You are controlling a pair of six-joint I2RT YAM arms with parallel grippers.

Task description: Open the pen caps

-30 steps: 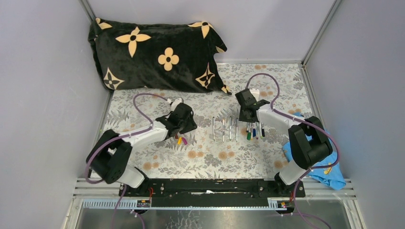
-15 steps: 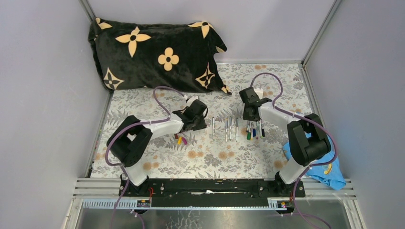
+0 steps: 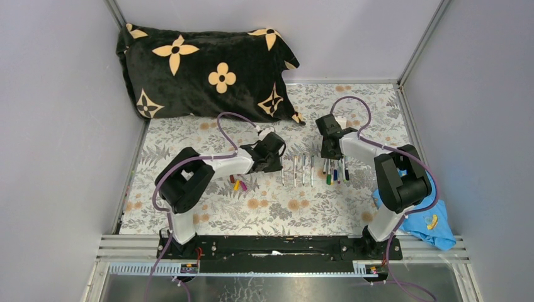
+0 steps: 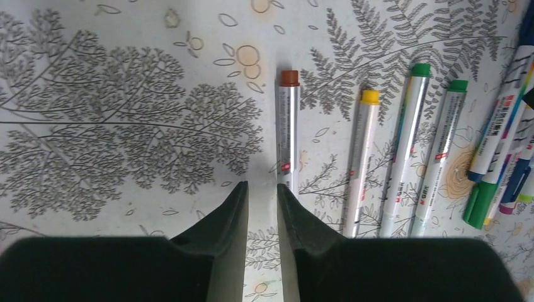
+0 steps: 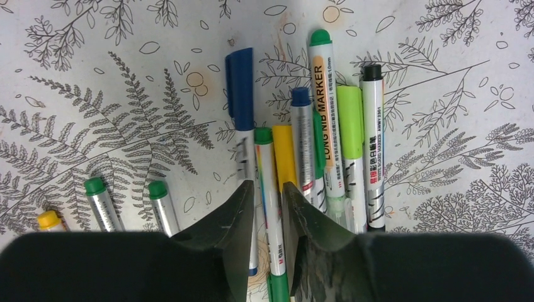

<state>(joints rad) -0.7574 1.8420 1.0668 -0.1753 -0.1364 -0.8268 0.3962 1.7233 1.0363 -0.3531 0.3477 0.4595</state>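
Fern-print surface (image 3: 208, 207), pillow (image 3: 201, 69) at back | left hand (image 4: 262, 207) nearly pressed together, empty, beside brown-tipped pen (image 4: 288, 135) | right hand (image 5: 264, 207) narrow, empty, over capped pens (image 5: 315, 138) | loose caps (image 3: 237, 184) lie left | I'd spread fingers and centre on one barrel before pinching.

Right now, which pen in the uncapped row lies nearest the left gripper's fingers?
The brown-ended silver pen, leftmost in the row, just beyond the left gripper; yellow- and green-ended ones lie farther right.
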